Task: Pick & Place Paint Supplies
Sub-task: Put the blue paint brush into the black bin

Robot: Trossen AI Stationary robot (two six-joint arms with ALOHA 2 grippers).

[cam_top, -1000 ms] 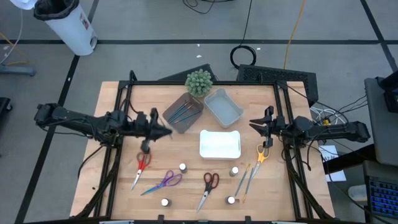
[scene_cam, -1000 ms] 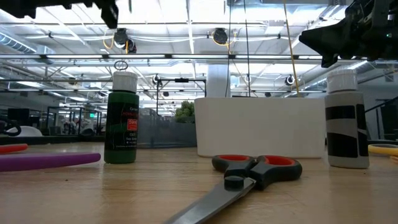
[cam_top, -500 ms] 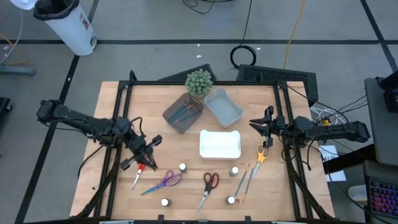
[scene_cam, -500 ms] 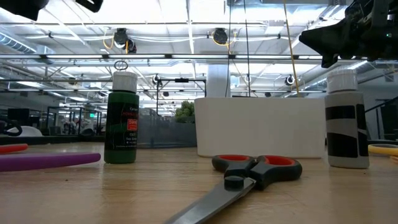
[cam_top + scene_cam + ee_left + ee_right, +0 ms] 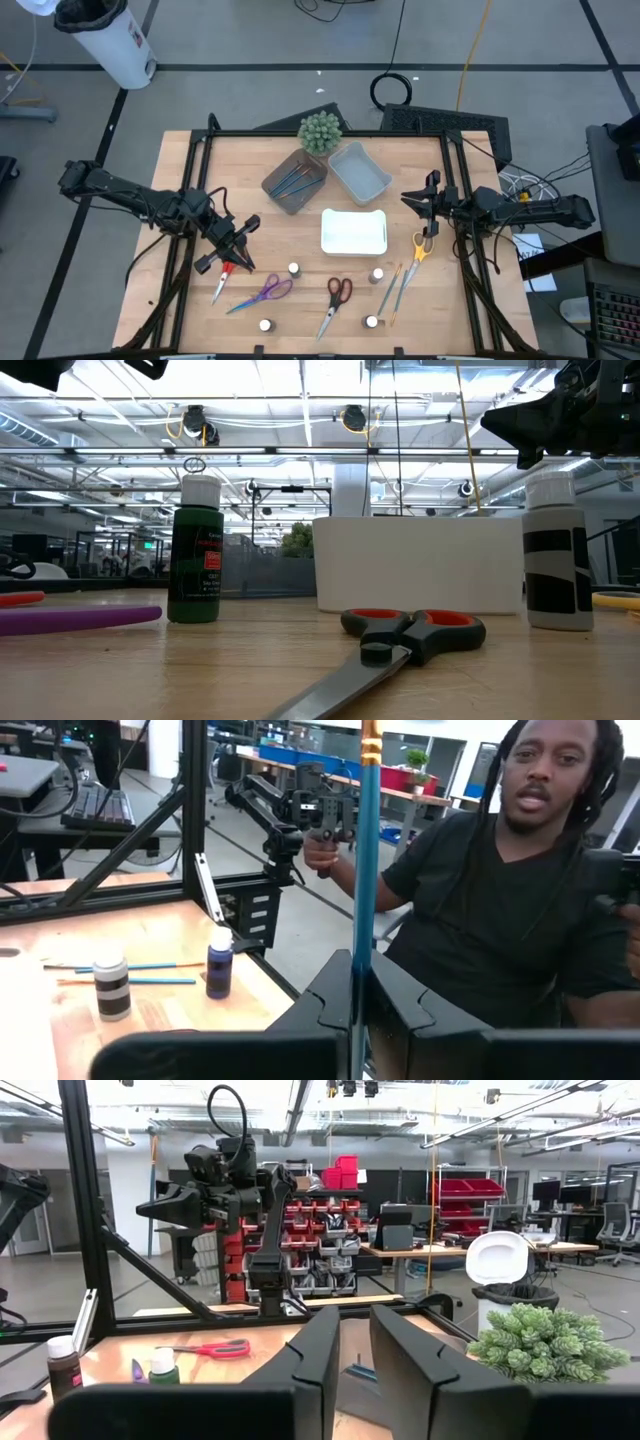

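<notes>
Now the left pincer grips a blue brush upright between its closed fingers, above the counter.

Blue brush top cut off by frame edge.

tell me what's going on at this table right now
A two-armed robot is sorting paint supplies. The left gripper has its jaws shut on a blue-handled brush, held over the table's left side near the red scissors. The right gripper waits at the right edge, holding nothing. Several brushes already lie in the brown tray. More scissors, small bottles and two brushes are still on the table. A person sits beyond the table.
</notes>
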